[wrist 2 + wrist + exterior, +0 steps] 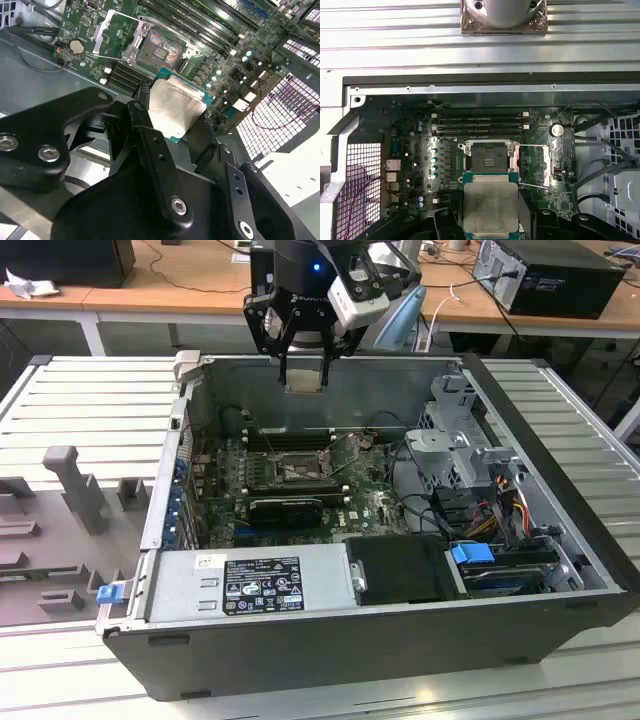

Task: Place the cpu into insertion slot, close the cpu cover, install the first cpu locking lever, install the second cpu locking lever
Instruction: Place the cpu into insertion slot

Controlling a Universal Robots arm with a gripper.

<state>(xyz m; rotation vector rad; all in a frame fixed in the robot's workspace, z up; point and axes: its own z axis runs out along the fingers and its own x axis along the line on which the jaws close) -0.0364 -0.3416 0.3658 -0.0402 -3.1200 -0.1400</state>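
Both wrist views show hand (pixel 176 120) gripping cpu (pixel 490 202).

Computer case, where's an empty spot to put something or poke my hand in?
Bare ribbed table lies on the exterior view's right of the case. Inside, the insertion slot sits open beside the memory slots; the fingers hold the cpu above. Crowded: cables by the drive cage.

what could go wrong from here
The chip is pinched by its edges in the gripper, well above the open socket; it could slip or land skewed. The cover stands open beside the socket and could catch the gripper on the way down.
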